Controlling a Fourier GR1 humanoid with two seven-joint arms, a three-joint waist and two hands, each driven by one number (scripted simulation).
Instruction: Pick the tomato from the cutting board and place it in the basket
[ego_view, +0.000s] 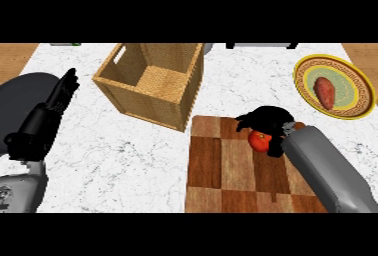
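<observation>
A red tomato (259, 141) lies on the wooden cutting board (221, 170), near the board's upper right part. My right hand (269, 120) sits over it with fingers and thumb still open around it, hiding its upper side. The woven basket (151, 82) stands up and to the left of the board, its opening showing an empty bottom. At the left edge my left hand (63, 92) rests open, fingers pointing up, apart from the basket.
A yellow patterned plate (358, 85) with a reddish sweet potato (325, 91) on it sits at the upper right. The white marble counter (125, 160) spreads between my left arm and the board. Dark objects show along the far edge.
</observation>
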